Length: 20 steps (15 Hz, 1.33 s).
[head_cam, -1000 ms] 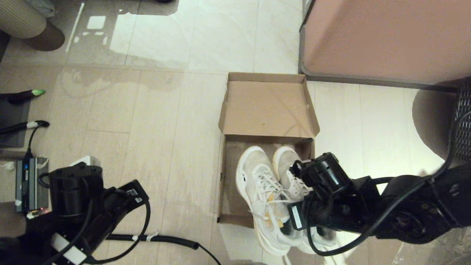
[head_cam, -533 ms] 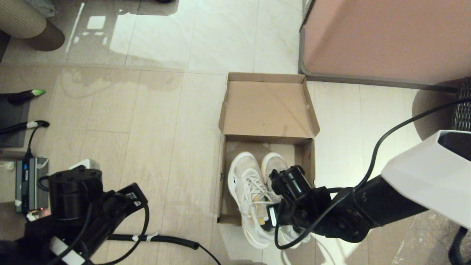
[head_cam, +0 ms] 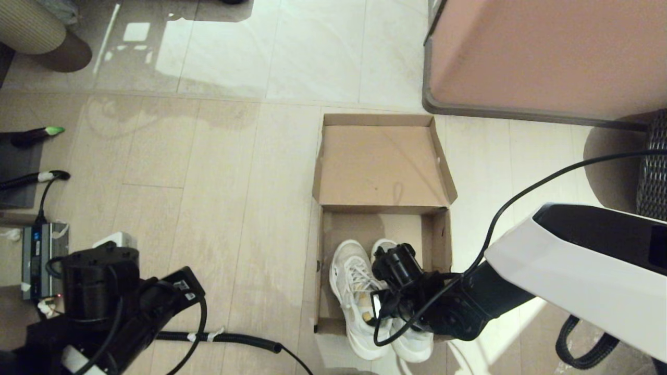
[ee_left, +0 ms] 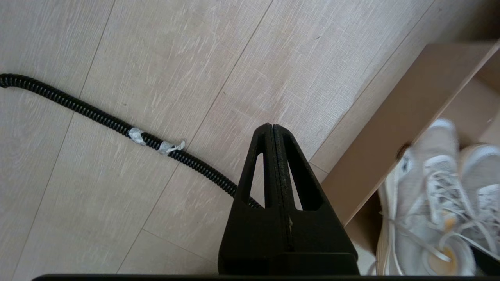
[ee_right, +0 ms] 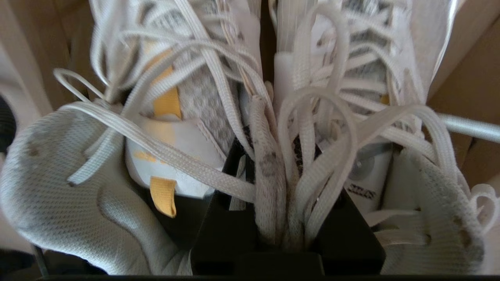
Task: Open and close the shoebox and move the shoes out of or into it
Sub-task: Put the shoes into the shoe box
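Head view shows the box [head_cam: 384, 172] on the floor [head_cam: 219, 172] with its lid flipped back flat toward the cabinet [head_cam: 542, 57]. The shoes [head_cam: 359, 291] lie side by side in the box's near half, toes pointing at the lid hinge, while their heels stick out over the box's near wall. The right gripper [head_cam: 388, 299] reaches in from the box's right side and sits on top of the shoes, between the two tongues.

From the right wrist, the right gripper's fingers [ee_right: 230, 226] are pinched narrow on a bunch of white laces [ee_right: 273, 187] gathered from both shoes, with a yellow tab [ee_right: 162, 195] of one shoe just beside them. It probably grips part of a tongue as well, though the laces hide that.

The left gripper [ee_left: 273, 128] hangs over bare floor to the left of the box, well apart from it, with its two fingers pressed flat together and holding nothing. A black ribbed cable [ee_left: 97, 117] runs across the floor beneath it, away from the box.
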### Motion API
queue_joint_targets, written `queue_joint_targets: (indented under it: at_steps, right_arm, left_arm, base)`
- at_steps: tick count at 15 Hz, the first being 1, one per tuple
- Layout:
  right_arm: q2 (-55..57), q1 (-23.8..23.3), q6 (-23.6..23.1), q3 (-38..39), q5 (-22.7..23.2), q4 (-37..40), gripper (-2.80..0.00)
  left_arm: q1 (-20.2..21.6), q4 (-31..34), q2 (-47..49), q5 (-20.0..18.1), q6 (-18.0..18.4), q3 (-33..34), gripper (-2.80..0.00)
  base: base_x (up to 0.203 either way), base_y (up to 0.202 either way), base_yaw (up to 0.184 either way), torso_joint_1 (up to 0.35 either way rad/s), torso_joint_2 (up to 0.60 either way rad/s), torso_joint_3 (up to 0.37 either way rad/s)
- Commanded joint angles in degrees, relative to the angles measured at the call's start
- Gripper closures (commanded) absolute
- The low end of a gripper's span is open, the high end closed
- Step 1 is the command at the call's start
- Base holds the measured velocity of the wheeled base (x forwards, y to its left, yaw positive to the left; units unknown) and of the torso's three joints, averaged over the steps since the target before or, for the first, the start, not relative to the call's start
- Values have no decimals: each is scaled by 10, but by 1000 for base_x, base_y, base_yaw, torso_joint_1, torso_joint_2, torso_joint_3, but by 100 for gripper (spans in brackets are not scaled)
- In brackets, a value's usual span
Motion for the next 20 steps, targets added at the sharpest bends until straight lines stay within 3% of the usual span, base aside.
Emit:
queue_joint_targets:
  at_steps: [1,3,12,13,20]
  right_arm:
    - [9,-7,2,-5,-3,-16,-280]
    - [9,-12,1,-6,-24,-19,-280]
    - [53,-13,-8,-31,-26,-14,-280]
    - [58,-14,-8,-31,-26,-14,0]
    - [64,-14,-9,-38,-27,-7,0]
  left_arm:
    - [0,-3,-1,1,-2,-1,0]
    - [0,-3,1,1,-2,-2,0]
    - [1,-2,-9,3,-1,1,0]
    - [1,-2,-8,3,0,0,0]
    - [1,-2,-4,2,-1,-2,0]
  base:
    - [0,0,0,0,0,0]
    - [0,0,0,0,0,0]
    - [0,0,0,0,0,0]
    - [0,0,0,0,0,0]
    - [0,0,0,0,0,0]
